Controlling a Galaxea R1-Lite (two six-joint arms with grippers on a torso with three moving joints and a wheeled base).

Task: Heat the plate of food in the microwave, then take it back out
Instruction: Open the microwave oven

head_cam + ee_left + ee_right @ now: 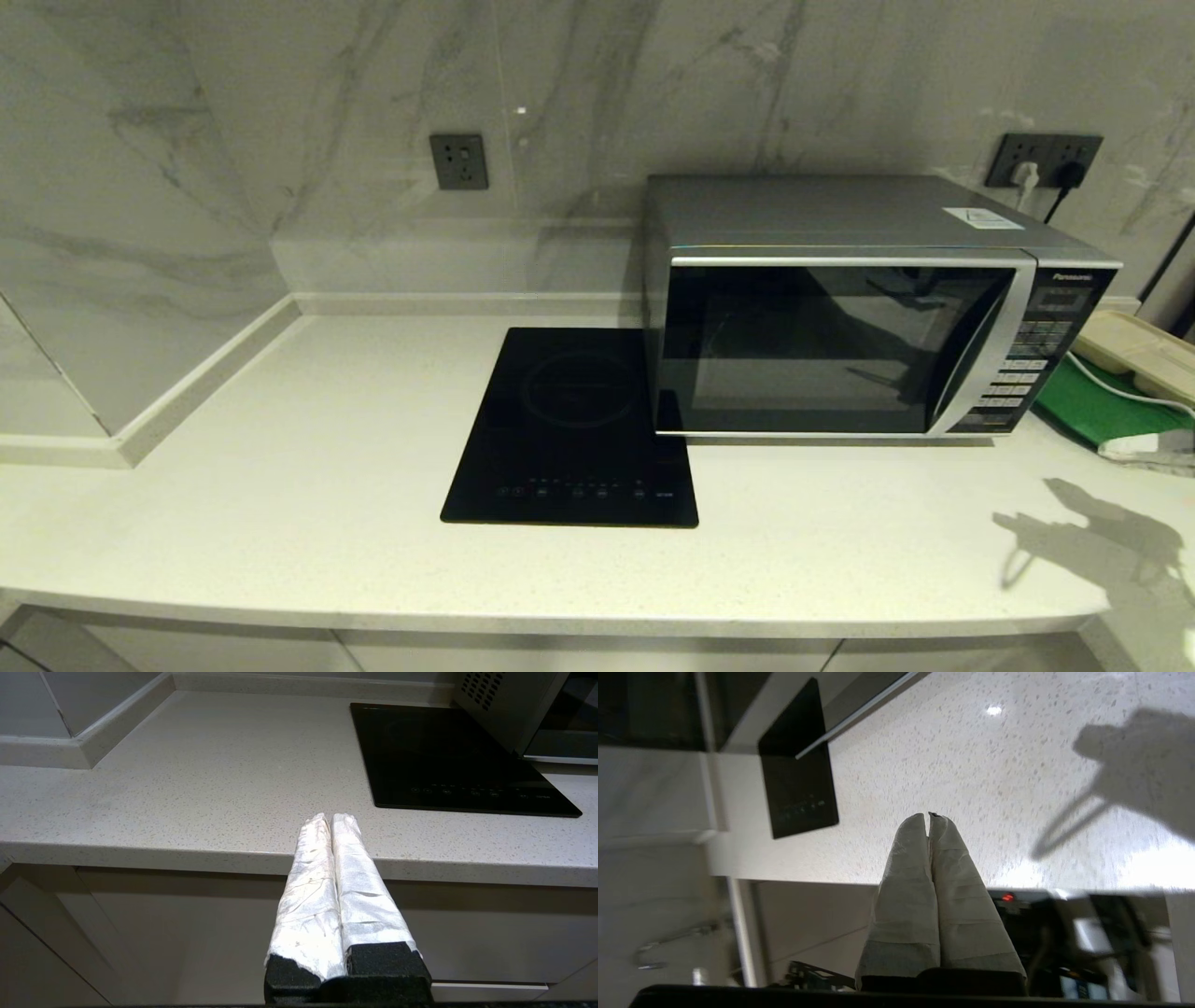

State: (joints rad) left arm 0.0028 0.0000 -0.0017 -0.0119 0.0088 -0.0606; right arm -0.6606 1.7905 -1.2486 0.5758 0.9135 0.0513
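The microwave (868, 308) stands on the right part of the white counter (280, 504), against the marble wall, with its long side running left to right and its dark glass door facing the robot. The door is closed, and the black keypad (1027, 359) sits at its right end, beside the curved silver handle strip. Just to the left of the microwave lies a flat black cooktop (569, 429), with its long axis going from the wall toward the robot; its back right corner appears to touch the microwave or pass slightly under it, though this is hard to judge. The plate of food does not show in any view; the glass is too dark to tell what is inside. The left gripper (331, 817) hangs in front of the counter edge, its two white-wrapped fingers (308, 886) pressed together and holding nothing. The right gripper (929, 815) is above the counter to the right, also clenched and empty, touching nothing. Its shadow falls on the counter.
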